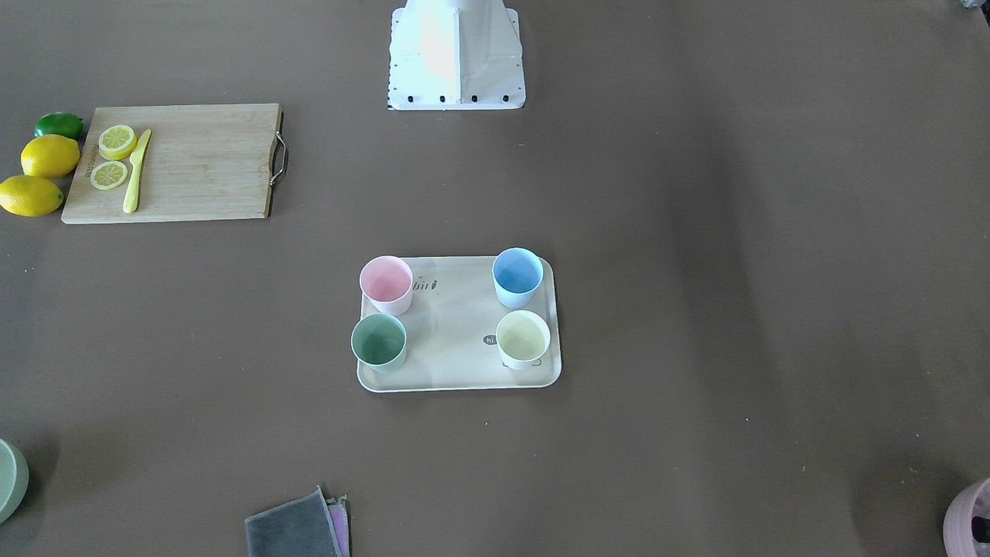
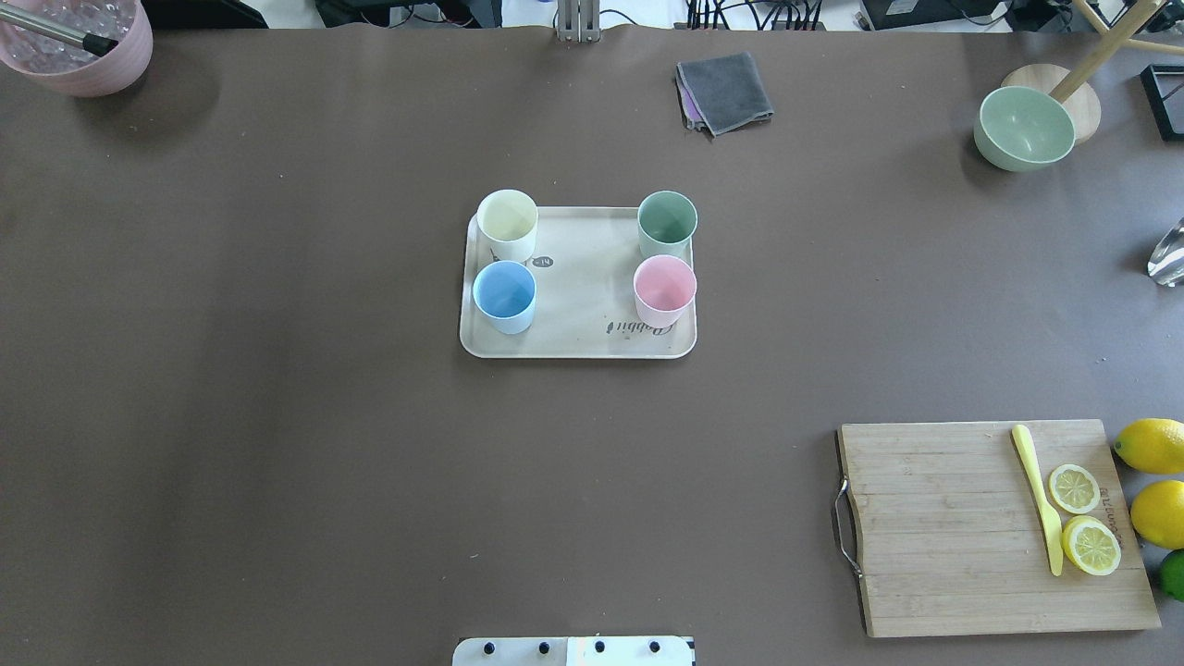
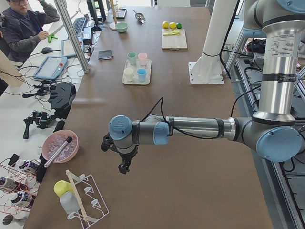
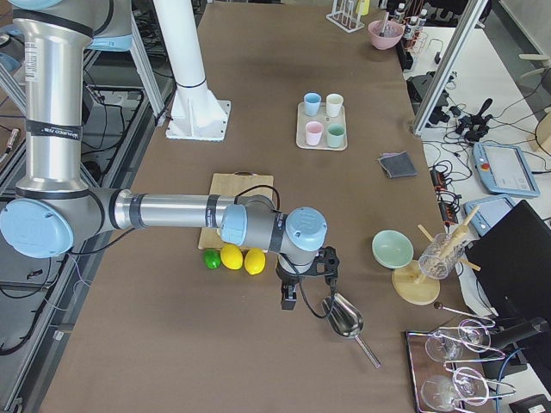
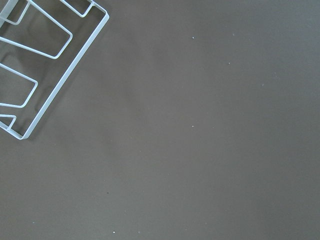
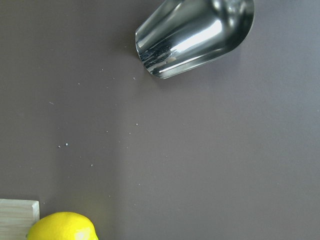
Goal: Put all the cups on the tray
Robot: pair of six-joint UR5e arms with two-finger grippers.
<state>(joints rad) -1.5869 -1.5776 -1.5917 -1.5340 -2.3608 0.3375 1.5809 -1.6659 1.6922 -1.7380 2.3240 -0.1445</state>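
The cream tray lies in the middle of the table, also seen in the front-facing view. Four cups stand upright on it, one near each corner: the pink cup, the green cup, the blue cup and the white cup with yellow inside. My left gripper hangs over bare table far from the tray, near a wire rack. My right gripper hangs past the lemons, beside a metal scoop. Both show only in the side views, and both are wide open.
A wooden cutting board holds lemon slices and a yellow knife, with lemons and a lime beside it. A grey cloth, a green bowl and a mauve pot sit along the far edge. The wire rack and the scoop lie under the wrists.
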